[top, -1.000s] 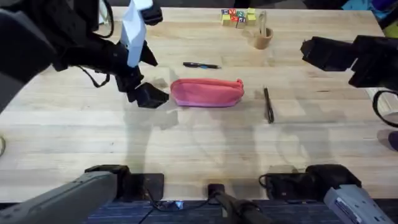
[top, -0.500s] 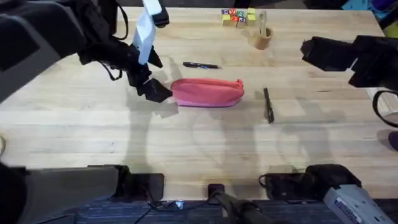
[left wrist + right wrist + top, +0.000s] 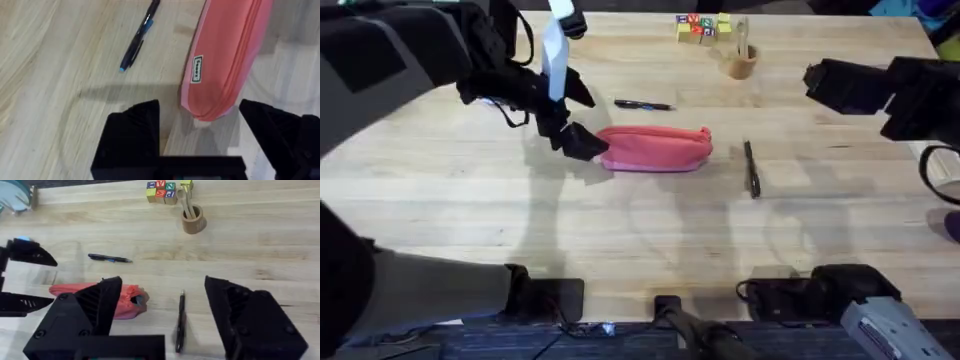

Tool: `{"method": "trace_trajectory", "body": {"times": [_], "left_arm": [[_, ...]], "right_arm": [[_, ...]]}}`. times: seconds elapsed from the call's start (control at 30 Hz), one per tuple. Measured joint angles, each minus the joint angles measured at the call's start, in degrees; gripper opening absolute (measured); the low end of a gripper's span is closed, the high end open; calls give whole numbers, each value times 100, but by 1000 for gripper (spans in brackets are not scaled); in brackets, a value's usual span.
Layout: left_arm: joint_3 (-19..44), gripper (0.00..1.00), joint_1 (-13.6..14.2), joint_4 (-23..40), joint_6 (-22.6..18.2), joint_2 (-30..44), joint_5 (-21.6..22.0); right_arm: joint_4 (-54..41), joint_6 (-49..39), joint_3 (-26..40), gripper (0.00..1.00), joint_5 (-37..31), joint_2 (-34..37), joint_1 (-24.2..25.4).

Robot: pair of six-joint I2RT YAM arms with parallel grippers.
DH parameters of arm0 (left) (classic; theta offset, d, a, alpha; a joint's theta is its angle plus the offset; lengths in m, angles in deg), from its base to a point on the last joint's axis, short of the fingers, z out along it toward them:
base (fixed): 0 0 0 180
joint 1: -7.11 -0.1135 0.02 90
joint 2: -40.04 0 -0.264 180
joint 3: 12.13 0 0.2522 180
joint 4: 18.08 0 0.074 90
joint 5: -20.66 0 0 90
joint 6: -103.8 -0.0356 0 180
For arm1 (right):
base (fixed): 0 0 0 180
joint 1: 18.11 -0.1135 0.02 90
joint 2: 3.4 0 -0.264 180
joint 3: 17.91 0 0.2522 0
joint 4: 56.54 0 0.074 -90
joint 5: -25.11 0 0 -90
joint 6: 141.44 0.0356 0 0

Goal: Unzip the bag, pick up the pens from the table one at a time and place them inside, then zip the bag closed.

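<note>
The bag (image 3: 654,149) lies near the middle of the table (image 3: 620,230), its long axis running left to right across the overhead view. It is a pink, elongated fabric pouch with a zipper line along its top and a small white label near the left end (the label's lettering is too small to read). Its zipper pull cannot be made out.

The left gripper (image 3: 582,143) sits at the bag's left end with its 2 black fingers (image 3: 131,131) spread, the rounded end of the pouch lying between them. The right gripper (image 3: 162,317) hangs well off to the right, fingers wide apart.

1 pen (image 3: 644,104) lies just beyond the bag, roughly parallel to it, with a bluish section. The other pen (image 3: 752,167) lies to the bag's right, pointing front to back.
</note>
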Motion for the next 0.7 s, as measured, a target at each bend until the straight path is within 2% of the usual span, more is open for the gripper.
{"method": "trace_trajectory", "body": {"times": [0.43, 0.6, 0.7], "left_arm": [[0, 994, 16, -74, 0, 467, -234], [0, 994, 172, -95, 0, 467, -253], [0, 924, 273, -143, -1, 467, -253]], "right_arm": [[0, -2, 0, 996, 0, 0, 0], [0, -1, 0, 996, -2, -1, 0], [0, -2, 0, 997, 0, -2, 0]]}}
